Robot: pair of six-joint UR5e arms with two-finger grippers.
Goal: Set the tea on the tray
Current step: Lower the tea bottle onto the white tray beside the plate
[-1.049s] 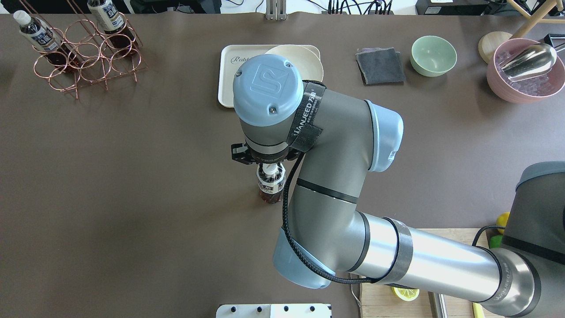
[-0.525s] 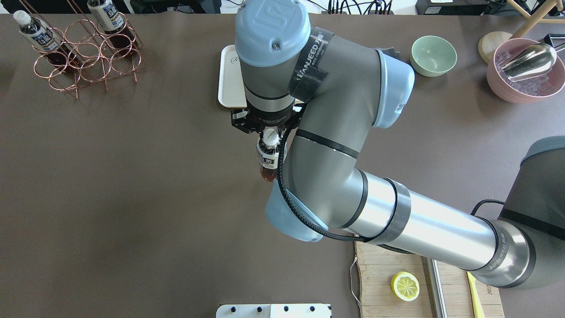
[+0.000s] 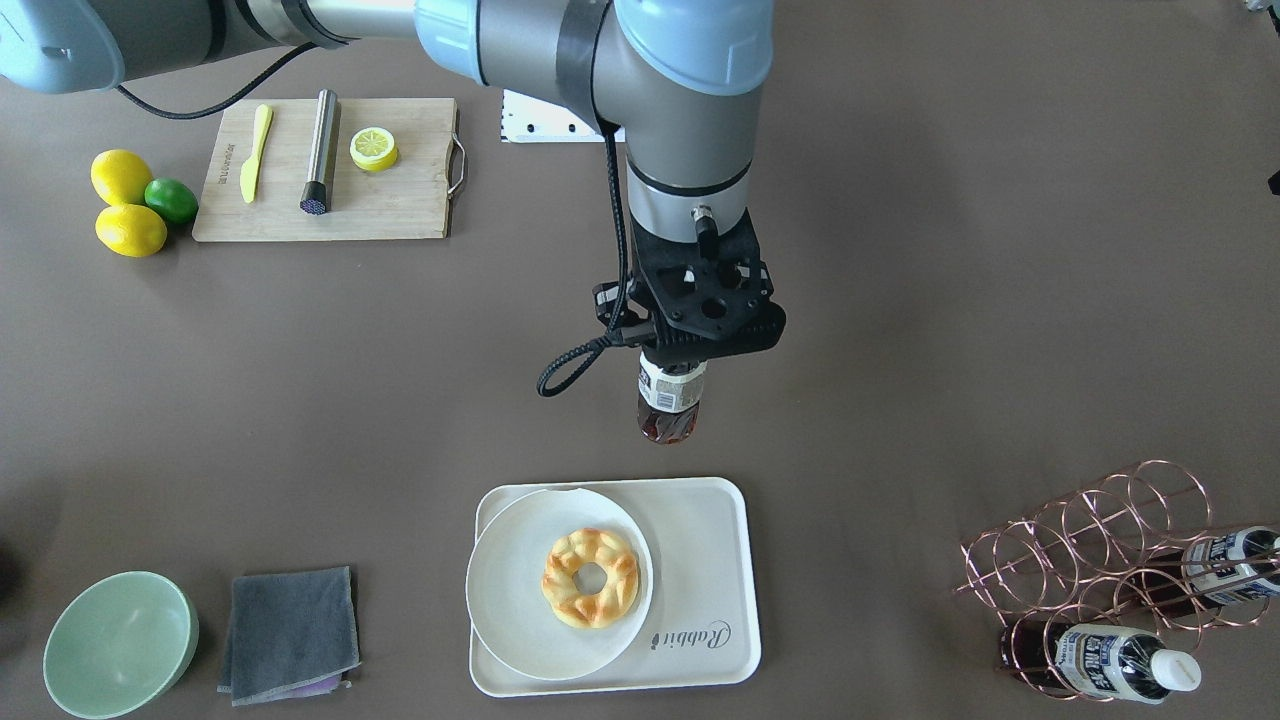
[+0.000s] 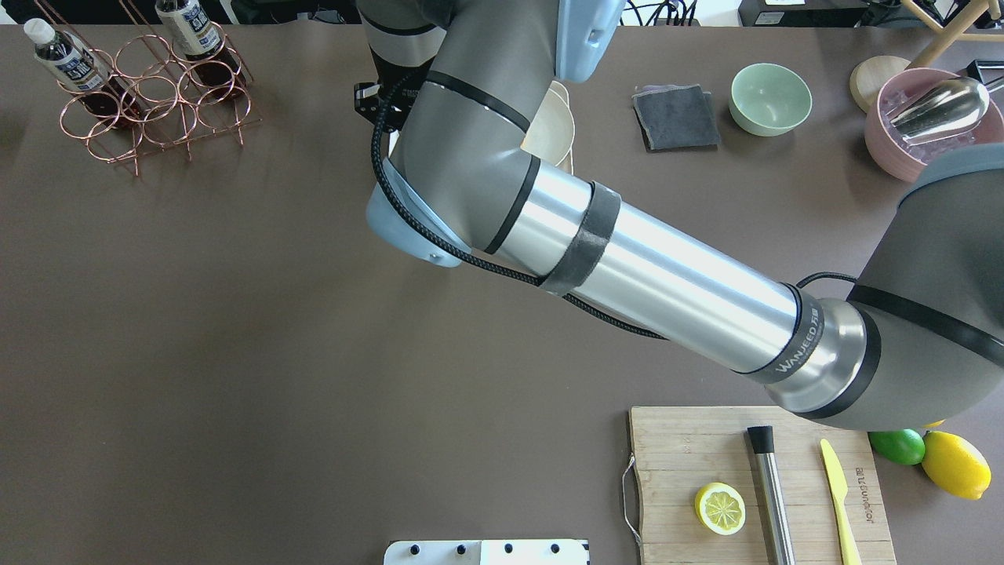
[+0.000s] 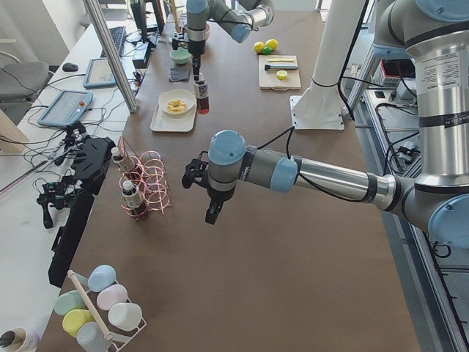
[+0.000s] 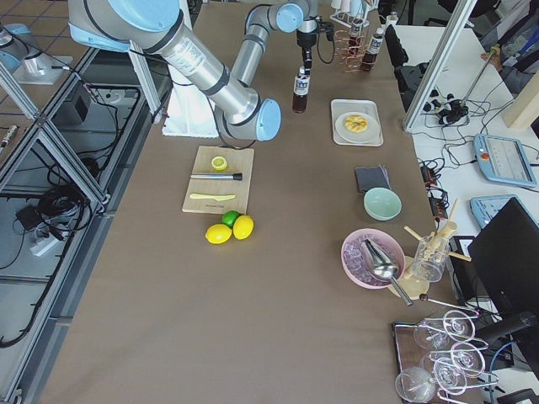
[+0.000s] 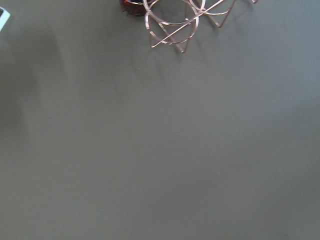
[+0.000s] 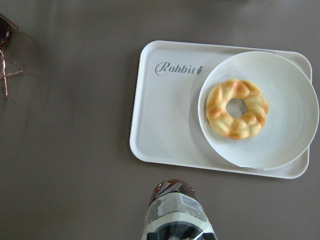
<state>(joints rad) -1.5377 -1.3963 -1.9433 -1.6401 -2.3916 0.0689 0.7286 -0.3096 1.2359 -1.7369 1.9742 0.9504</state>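
Note:
My right gripper (image 3: 672,352) is shut on the neck of a tea bottle (image 3: 670,405) with dark liquid and a white-and-blue label, and holds it upright in the air. The cream tray (image 3: 700,560) marked "Rabbit" lies just beyond it. In the right wrist view the bottle (image 8: 177,215) hangs short of the tray's (image 8: 165,125) near rim, over bare table. In the overhead view my right arm hides the bottle and most of the tray. My left gripper (image 5: 212,213) hovers over the table near the rack; I cannot tell whether it is open or shut.
A round white plate (image 3: 510,590) with a doughnut (image 3: 590,578) fills the tray's other half. A copper wire rack (image 3: 1100,545) holds two more tea bottles (image 3: 1120,660). A grey cloth (image 3: 290,632), a green bowl (image 3: 118,643) and a cutting board (image 3: 330,170) also lie on the table.
My right arm has carried the bottle up off the table and forward toward the tray. It now covers the tray and bottle in the overhead view.

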